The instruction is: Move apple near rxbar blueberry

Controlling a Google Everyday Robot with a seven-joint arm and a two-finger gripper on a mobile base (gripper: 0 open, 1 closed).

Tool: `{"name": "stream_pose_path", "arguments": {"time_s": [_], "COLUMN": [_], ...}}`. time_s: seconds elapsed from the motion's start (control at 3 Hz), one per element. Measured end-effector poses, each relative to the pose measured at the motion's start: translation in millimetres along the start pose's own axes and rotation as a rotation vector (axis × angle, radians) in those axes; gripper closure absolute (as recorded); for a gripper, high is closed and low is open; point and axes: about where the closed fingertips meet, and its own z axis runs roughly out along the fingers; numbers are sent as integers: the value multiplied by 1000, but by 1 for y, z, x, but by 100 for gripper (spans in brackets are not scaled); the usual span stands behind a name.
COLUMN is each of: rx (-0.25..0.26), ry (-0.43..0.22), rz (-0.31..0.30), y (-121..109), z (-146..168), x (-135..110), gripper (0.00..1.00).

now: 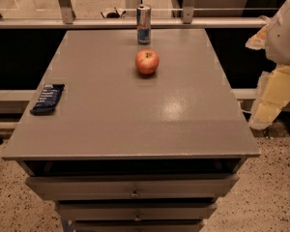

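The red apple [147, 62] with yellowish patches sits upright on the grey tabletop [135, 115], in the far middle. The rxbar blueberry [48, 98], a flat dark blue wrapper with pale lettering, lies at the table's left edge, well apart from the apple. My gripper [267, 111] hangs at the end of the white arm [286, 28], off the table's right side and above the level of its top. It is far from both the apple and the bar and holds nothing that I can see.
A tall silver-and-blue can [144, 24] stands at the table's far edge, just behind the apple. The table is a drawer cabinet with drawer fronts [134, 187] facing me. A rail and posts [65, 4] run behind it. The floor is speckled.
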Motion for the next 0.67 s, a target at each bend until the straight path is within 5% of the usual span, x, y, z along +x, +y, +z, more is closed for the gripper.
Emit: {"name": "stream_pose_path", "arguments": {"time_s": [0.67], "rx": [42], "ry": [-28], "rz": [9], "y": [-18], "z": [12], "x": [3], "gripper": [0]}}
